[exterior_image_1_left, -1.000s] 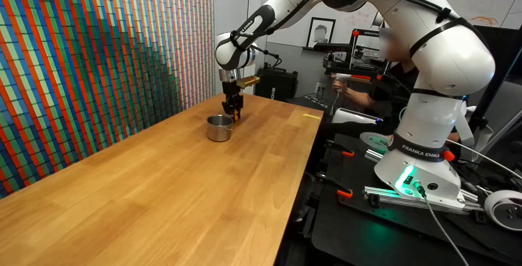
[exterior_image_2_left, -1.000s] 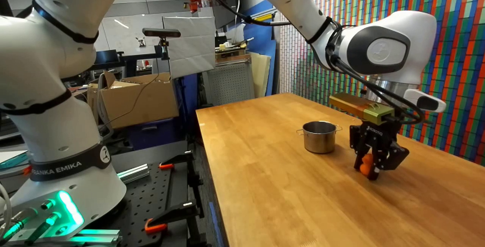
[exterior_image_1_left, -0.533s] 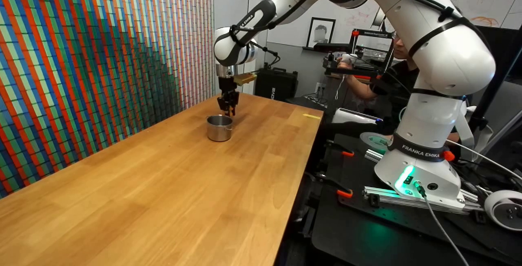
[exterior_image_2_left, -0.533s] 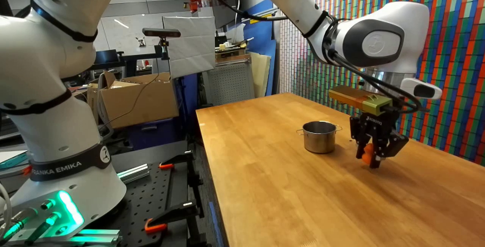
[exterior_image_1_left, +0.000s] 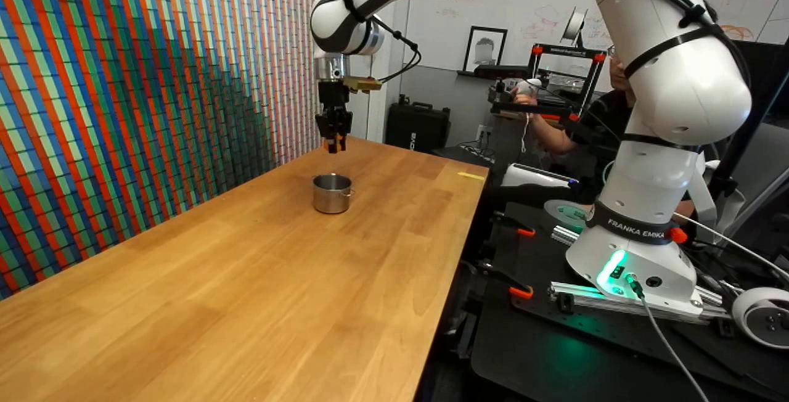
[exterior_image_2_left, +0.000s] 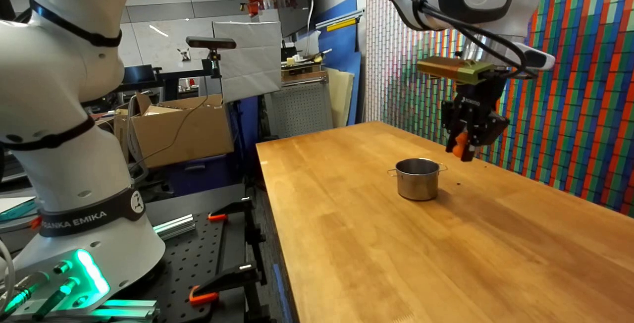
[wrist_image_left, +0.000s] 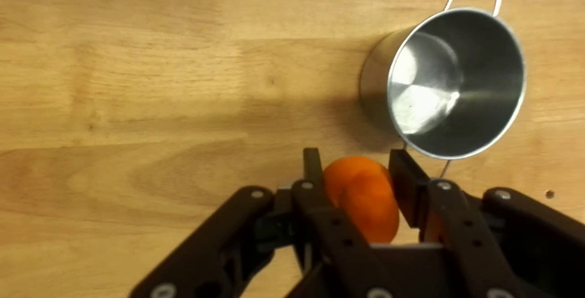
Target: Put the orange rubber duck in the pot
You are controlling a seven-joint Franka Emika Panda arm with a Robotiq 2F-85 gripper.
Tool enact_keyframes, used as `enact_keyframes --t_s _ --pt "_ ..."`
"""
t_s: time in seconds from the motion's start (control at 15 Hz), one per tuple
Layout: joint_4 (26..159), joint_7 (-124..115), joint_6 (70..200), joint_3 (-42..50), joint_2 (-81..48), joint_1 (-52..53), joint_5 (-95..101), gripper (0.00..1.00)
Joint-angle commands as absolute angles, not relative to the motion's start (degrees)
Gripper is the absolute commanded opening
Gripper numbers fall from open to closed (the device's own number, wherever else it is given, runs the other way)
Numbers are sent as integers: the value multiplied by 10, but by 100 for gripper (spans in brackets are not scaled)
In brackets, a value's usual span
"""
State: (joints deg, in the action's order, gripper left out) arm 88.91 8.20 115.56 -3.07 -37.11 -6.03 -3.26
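The orange rubber duck (exterior_image_2_left: pixel 459 147) is held between the two black fingers of my gripper (exterior_image_2_left: pixel 458 155), raised above the table. In the wrist view the duck (wrist_image_left: pixel 363 197) sits between the finger pads, and my gripper (wrist_image_left: pixel 354 158) is shut on it. In an exterior view my gripper (exterior_image_1_left: pixel 333 145) hangs above and behind the pot, with a little orange showing. The grey metal pot (exterior_image_1_left: pixel 331 197) stands upright on the table, also in an exterior view (exterior_image_2_left: pixel 417 187). In the wrist view the pot (wrist_image_left: pixel 375 83) is ahead and to the right of the fingertips, its visible inside empty.
The wooden table (exterior_image_2_left: pixel 356 243) carries the pot. Its long edge runs beside the arm's black base table (exterior_image_1_left: pixel 542 352) with clamps (exterior_image_2_left: pixel 223 286). A coloured striped wall (exterior_image_1_left: pixel 154 81) borders the far side. A person (exterior_image_1_left: pixel 555 137) sits behind the arm.
My gripper has risen well off the table with the duck in it and moved toward the pot. The pot has not moved.
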Motion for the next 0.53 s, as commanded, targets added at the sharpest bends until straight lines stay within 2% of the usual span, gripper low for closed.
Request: enact_keyframes --t_s 0.0,0.4,0.47 --pt "894 72 1084 -33 -348 -51 -59 20" --pt "929 64 1086 -38 -344 -35 -96 21" --pt "937 64 1094 -37 -343 -32 -97 66"
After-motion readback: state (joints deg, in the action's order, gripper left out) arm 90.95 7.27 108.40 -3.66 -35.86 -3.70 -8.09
